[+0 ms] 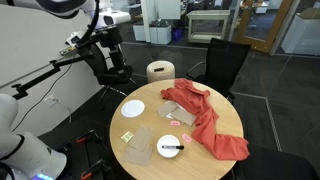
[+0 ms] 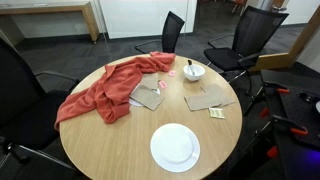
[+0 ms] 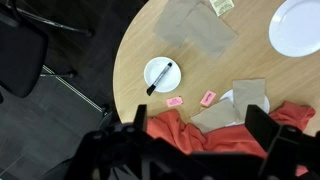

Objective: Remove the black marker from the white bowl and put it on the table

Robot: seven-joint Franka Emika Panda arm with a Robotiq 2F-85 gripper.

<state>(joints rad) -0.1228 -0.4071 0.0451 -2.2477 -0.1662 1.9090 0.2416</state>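
Black marker (image 3: pixel 160 77) lies slantwise inside the white bowl (image 3: pixel 150 68), which sits near the left edge of the table (image 3: pixel 140 40) in my wrist view. As I read it, nothing of the job is done yet. Going rightward from the bowl I see two small pink bits (image 3: pixel 175 101) just beside it, brown paper sheets (image 3: pixel 195 30), the red cloth (image 3: pixel 180 135) towards the near edge, and a flat white plate (image 3: pixel 298 25) at the far right edge. My gripper (image 3: pixel 200 120) hangs high, well apart from the bowl, with its fingers spread wide and nothing between them. I judge that everything is left to do: come down over the bowl, pinch the marker, lift it clear of the rim, and lay it on bare wood.
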